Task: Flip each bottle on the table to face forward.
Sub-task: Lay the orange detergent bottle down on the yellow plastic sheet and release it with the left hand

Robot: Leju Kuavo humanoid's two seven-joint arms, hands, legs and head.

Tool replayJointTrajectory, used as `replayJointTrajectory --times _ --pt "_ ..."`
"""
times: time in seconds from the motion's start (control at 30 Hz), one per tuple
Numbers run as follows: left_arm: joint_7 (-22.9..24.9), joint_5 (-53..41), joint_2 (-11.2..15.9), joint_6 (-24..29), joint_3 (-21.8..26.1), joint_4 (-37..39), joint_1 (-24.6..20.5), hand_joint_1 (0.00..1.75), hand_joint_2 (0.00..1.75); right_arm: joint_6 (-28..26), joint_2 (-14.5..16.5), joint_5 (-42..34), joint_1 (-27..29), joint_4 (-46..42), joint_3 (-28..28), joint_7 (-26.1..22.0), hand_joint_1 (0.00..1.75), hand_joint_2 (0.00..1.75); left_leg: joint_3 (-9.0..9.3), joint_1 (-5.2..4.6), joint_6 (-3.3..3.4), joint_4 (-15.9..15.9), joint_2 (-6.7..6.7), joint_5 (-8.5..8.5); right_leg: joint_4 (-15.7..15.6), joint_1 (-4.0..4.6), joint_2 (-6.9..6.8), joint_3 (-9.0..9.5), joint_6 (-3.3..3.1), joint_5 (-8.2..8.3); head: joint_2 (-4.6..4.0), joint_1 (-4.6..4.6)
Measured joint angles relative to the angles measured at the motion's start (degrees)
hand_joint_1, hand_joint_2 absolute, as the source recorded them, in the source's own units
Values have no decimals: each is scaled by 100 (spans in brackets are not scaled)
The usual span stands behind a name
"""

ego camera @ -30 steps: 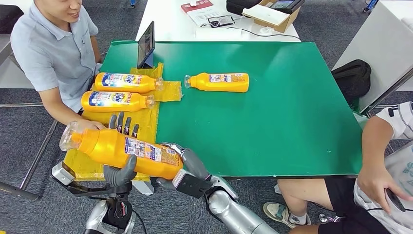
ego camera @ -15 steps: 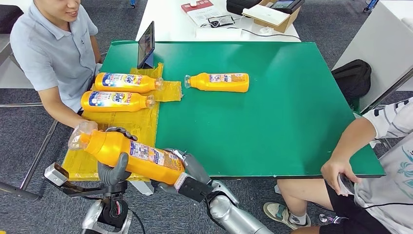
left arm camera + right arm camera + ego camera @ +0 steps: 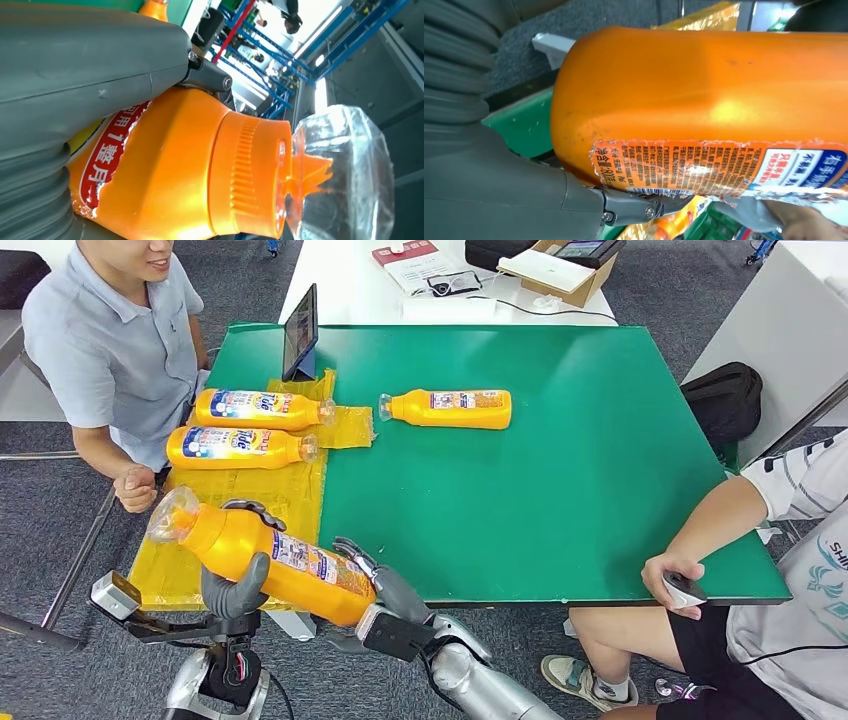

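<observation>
Held off the table's near-left corner, at about 7 o'clock in the head view: an orange detergent bottle [image 3: 268,562], tilted, clear cap [image 3: 172,516] up toward 10 o'clock, fine-print back label upward. Left hand [image 3: 236,582] wrapped round the neck end, thick thumb over the near side, dark fingers hooked over the far side; right hand [image 3: 385,592] open at the base end, fingers spread straight. From the left wrist: ribbed orange collar, spout inside the transparent cap [image 3: 340,175], a red label strip with white characters [image 3: 107,160] under the grey thumb [image 3: 85,55], detail lost from the head camera. From the right wrist: torn edge of the back label [image 3: 719,167], barcode and small print, scuffs on the bottle base, grey jointed finger beneath. Lying on a yellow plastic sheet [image 3: 290,495] at 9 to 10 o'clock on the green table [image 3: 560,480]: two more orange bottles [image 3: 262,409] [image 3: 240,447], blue-and-red front labels up, caps toward 3 o'clock. Near 12 o'clock, on bare green: a fourth orange bottle [image 3: 448,408], back label up, cap toward 9 o'clock. Propped behind the sheet: a dark tablet [image 3: 300,332]. Seated at the left edge: a person in a grey shirt [image 3: 105,350], fist [image 3: 135,488] just beside the cap. At the right corner: another person's hand [image 3: 672,578] on a small device.
</observation>
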Motion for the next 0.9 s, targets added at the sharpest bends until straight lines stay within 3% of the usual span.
replayJointTrajectory --times 0.13,0.2,0.4,0.57,0.67,0.77,0.9 --pt "155 -62 13 -93 -51 -4 -53 175 175 -253 25 -246 -82 100 -277 3 0 0 0 0 1 0 -2 1 0 0 -1 3 0 1 0 0" --pt "170 -419 37 126 -110 -26 -69 175 175 -152 19 -610 -24 59 -528 7 0 0 0 0 1 0 -4 1 0 0 -3 5 0 1 0 2" --pt "-111 -2019 345 1609 -123 -7 -320 175 175 1179 34 -1856 206 -285 -1544 8 0 0 -7 0 -3 0 -8 4 2 1 -8 -3 -1 2 -1 1" --pt "-31 -1759 549 1625 194 242 -856 175 175 1556 158 -1961 165 -257 -2134 8 0 0 -6 3 -13 0 -10 13 11 2 -10 -3 -2 3 -1 -1" --pt "7 -1644 572 1486 318 429 -1053 175 175 1335 220 -1759 150 -244 -2320 8 0 0 -6 2 -13 0 -10 14 11 1 -10 -3 -2 3 0 -1" --pt "-126 -2012 575 1749 358 620 -1222 175 175 722 299 -1522 190 -386 -2483 8 0 0 -8 1 -13 1 -11 14 10 0 -10 -5 -2 3 0 1" --pt "-369 -3498 574 3124 336 818 -1493 175 175 -329 366 -1315 258 -892 -2570 8 0 0 -10 0 -13 2 -9 14 10 -1 -9 -8 -1 3 0 1"
